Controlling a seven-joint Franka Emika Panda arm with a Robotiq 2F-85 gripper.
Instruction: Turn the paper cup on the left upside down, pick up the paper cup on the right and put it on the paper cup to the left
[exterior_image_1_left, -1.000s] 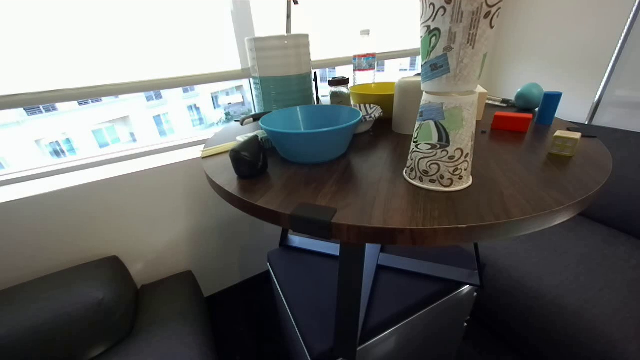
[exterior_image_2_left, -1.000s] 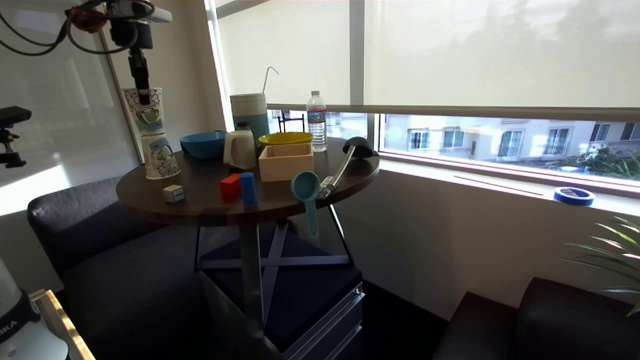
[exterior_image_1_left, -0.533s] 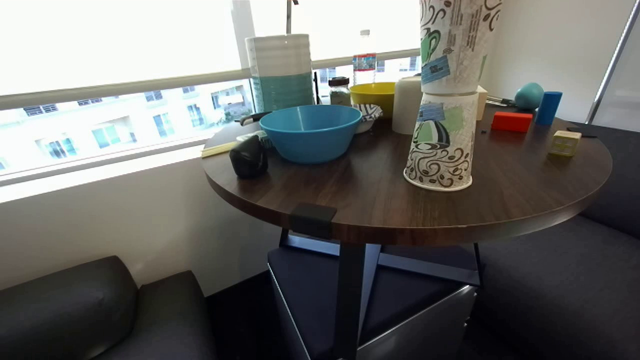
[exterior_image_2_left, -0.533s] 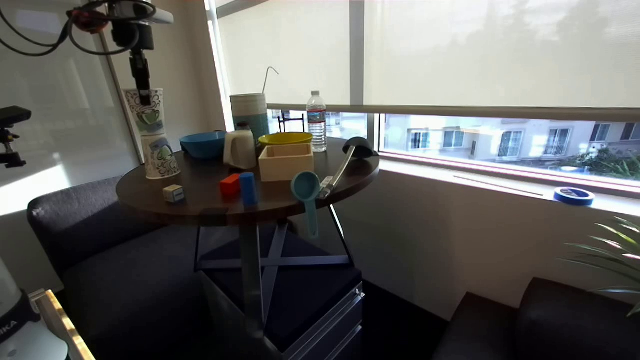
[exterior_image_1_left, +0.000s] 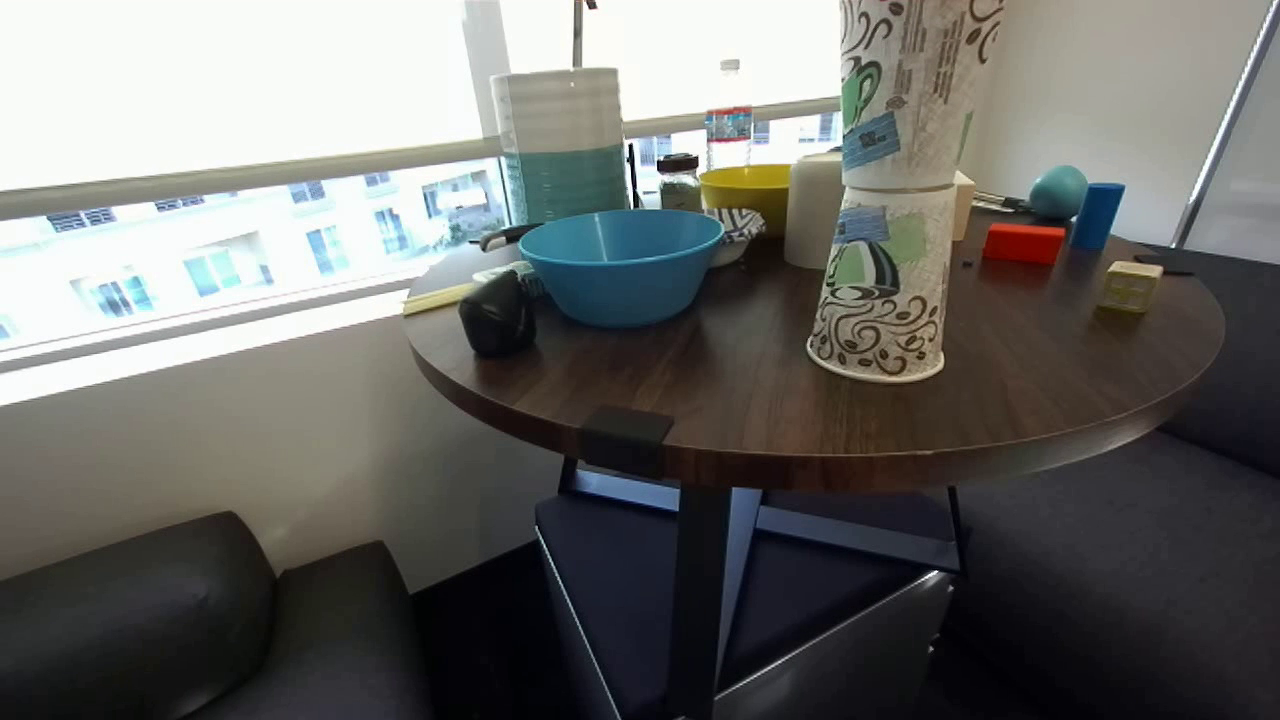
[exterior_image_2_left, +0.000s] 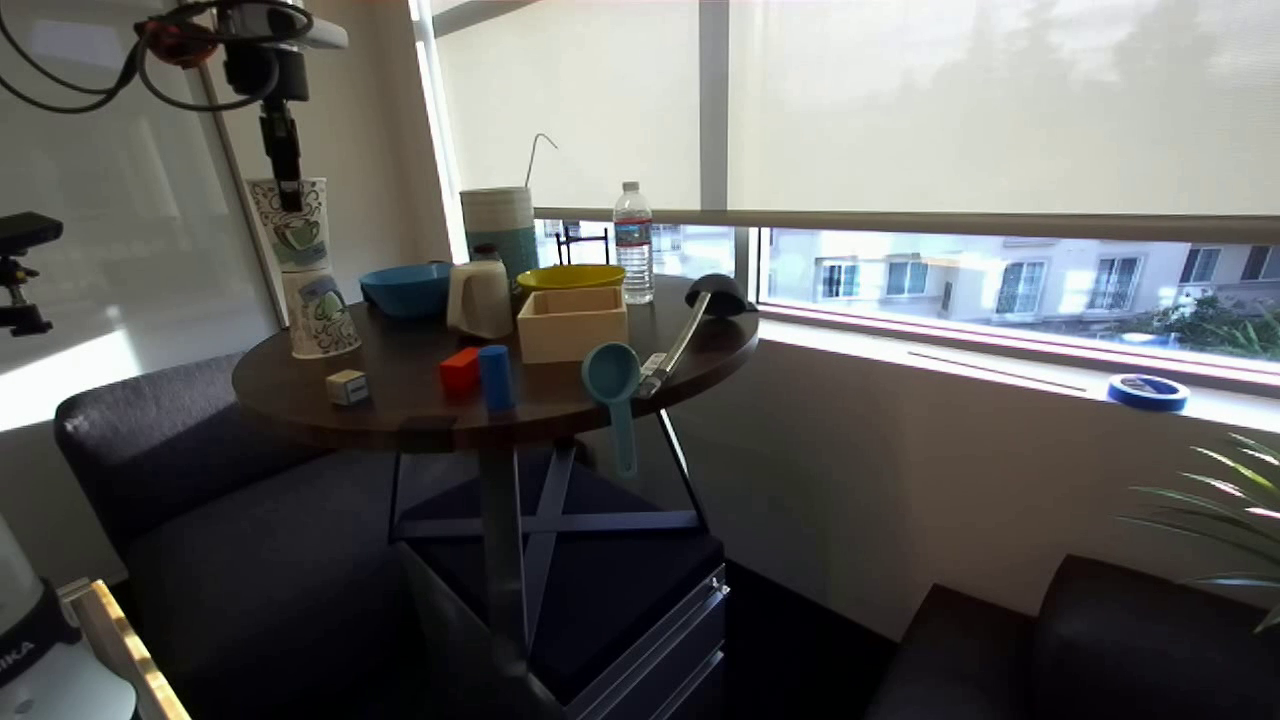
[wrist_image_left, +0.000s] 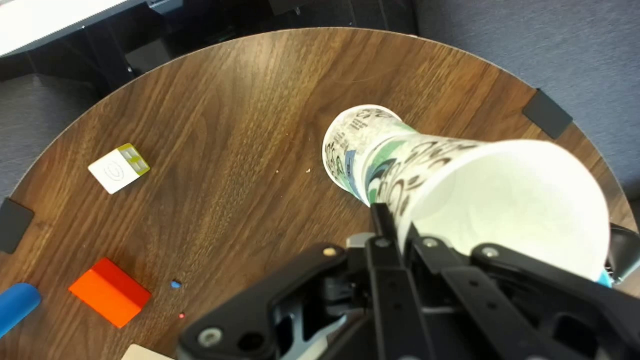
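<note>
Paper cup (exterior_image_1_left: 910, 90), white with brown swirls, sits mouth-up, its wall pinched tight in the claw (wrist_image_left: 396, 220), atop the inverted lower cup (exterior_image_1_left: 880, 290) at the claw's eleven o'clock in the wrist view; their earlier gap has closed.

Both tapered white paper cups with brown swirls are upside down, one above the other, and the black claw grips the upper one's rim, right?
No: the upper white paper cup, held at the rim by the black gripper, is mouth up in the wrist view; only the lower cup is upside down.
</note>
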